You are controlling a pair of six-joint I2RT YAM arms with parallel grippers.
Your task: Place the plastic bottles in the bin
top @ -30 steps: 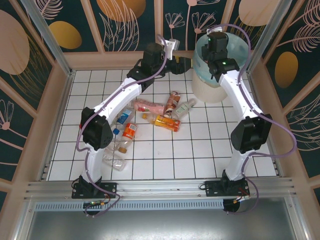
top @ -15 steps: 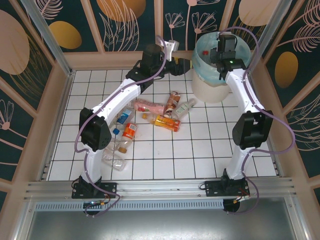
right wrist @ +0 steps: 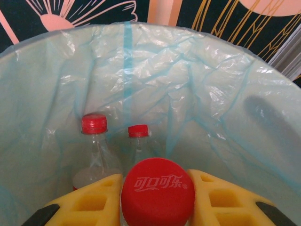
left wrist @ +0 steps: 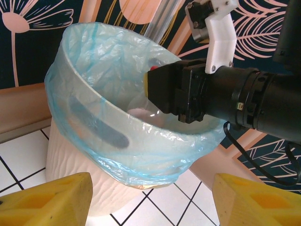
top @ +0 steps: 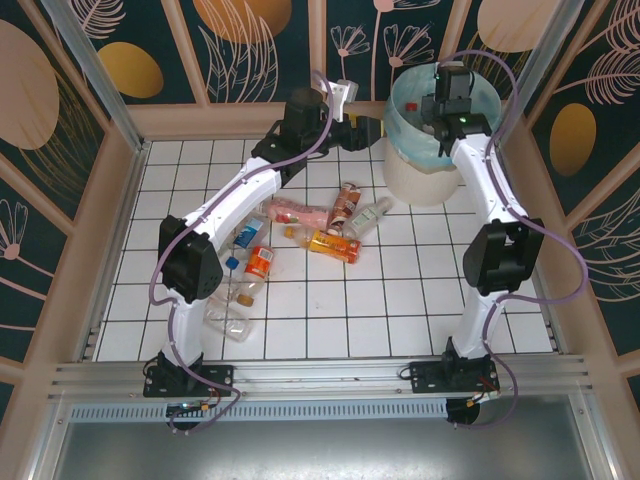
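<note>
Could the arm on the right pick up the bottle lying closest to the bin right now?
Probably not yet. Its tool is shut on a red-capped bottle over the bin, so it has no free grip. Otherwise the way down to the clear bottle beside the bin looks open.

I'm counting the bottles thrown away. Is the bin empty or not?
Not empty. Two red-capped bottles sit inside the bin, and the right hand grips a third bottle over it.

Thin, crinkled, glossy blue-green plastic liner (left wrist: pixel 94 84) over a ribbed matt white bin (left wrist: pixel 70 174); clear, smooth plastic bottles (right wrist: pixel 95 150).
</note>
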